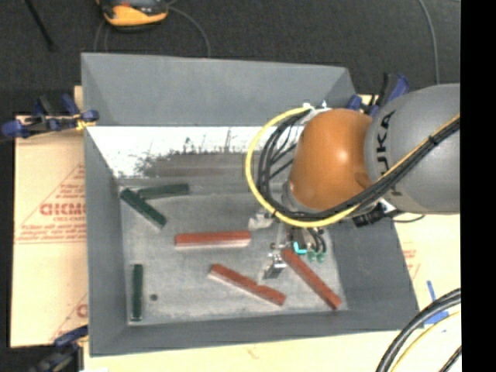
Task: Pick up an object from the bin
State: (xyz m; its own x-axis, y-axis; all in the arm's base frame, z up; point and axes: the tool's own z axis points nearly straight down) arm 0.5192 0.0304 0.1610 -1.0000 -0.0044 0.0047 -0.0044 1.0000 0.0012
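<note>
My gripper (274, 266) hangs low in the bin's right half, under the arm's orange cover. Its tip sits in the gap between two red-brown bars. One of them (314, 279) runs diagonally just to the right of the tip, toward the bin's front right corner. The other (246, 283) lies slanted just to the left and in front of it. A third red-brown bar (213, 239) lies level, a little farther left. I see nothing held.
Two dark green bars (147, 206) lie in an angle at the back left of the bin floor. Another green bar (137, 291) lies along the left wall at the front. The arm and its cables cover the bin's back right.
</note>
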